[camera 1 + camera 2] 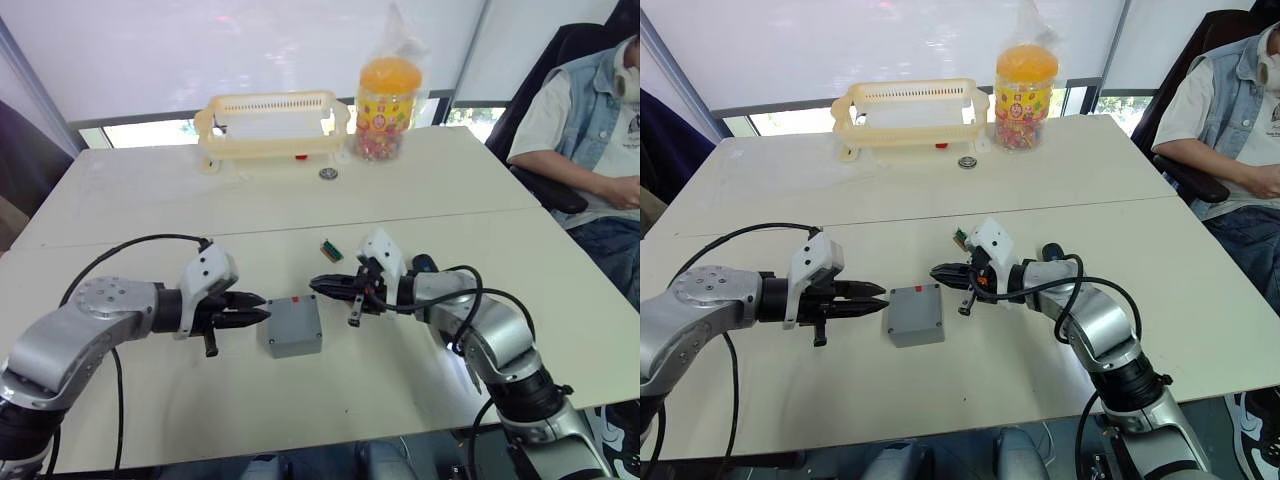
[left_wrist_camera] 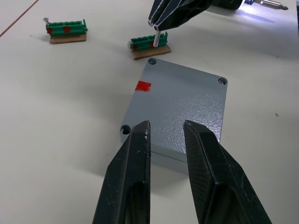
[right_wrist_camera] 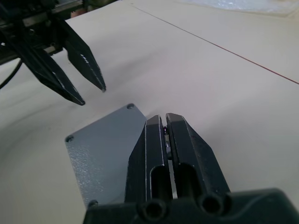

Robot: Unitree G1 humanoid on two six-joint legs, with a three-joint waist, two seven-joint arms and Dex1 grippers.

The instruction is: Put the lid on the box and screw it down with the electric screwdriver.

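The flat grey square plastic lid (image 2: 180,114) is already sitting on the small grey box (image 1: 294,327) mid-table. The left gripper (image 2: 166,128), slightly parted and empty, is hovering at its left edge. The right gripper (image 1: 327,286) is pinching a small white screw (image 2: 156,39) over a corner hole; misaligned, it risks dropping. The black pen-shaped electric screwdriver (image 2: 243,3) is lying beyond.

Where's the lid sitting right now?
The lid is already on the box, on the near half of the table in the eye views, between the left gripper and the right gripper.
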